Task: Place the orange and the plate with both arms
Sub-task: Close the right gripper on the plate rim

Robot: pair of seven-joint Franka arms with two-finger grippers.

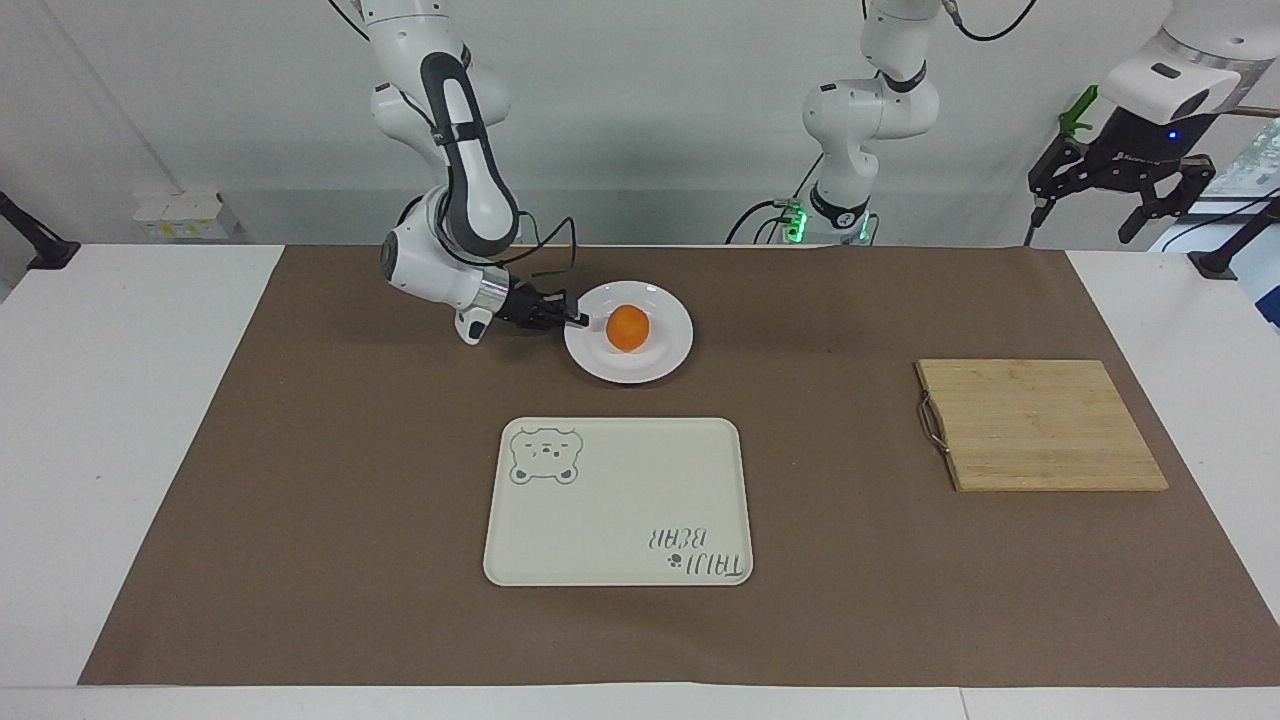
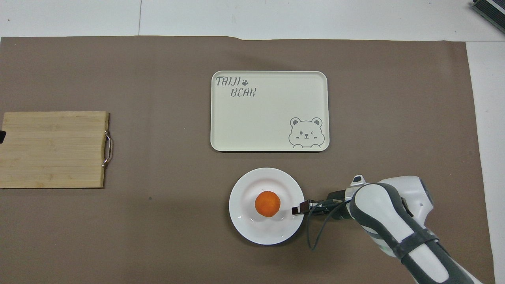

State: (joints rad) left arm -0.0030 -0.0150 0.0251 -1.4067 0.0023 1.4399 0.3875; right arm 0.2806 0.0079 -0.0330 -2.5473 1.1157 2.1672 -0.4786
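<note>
Covering most of the counter [image 1: 120, 420] is a brown mat [image 1: 880, 560], and everything else sits on it. Largest of these is the cream tray [image 1: 618, 505] with a bear drawing, in the middle and farther from the robots than the plate. A wooden cutting board [image 1: 1040, 425] with a metal handle lies toward the left arm's end, well apart from the tray. The plate [image 1: 655, 360] [image 2: 244, 228], round and white, rests between the tray and the robots, slightly toward the right arm's end. The orange [image 1: 628, 327] [image 2: 268, 204] sits on the plate near its centre. The right arm reaches in low, and the right tool [image 1: 578, 320] [image 2: 300, 208] is at the plate's rim on the right arm's side, its fingers drawn narrow and closing on that rim, just beside the orange but not touching it. The left arm waits raised off the left arm's end of the counter, its left tool [image 1: 1120, 200] spread wide and holding nothing.
</note>
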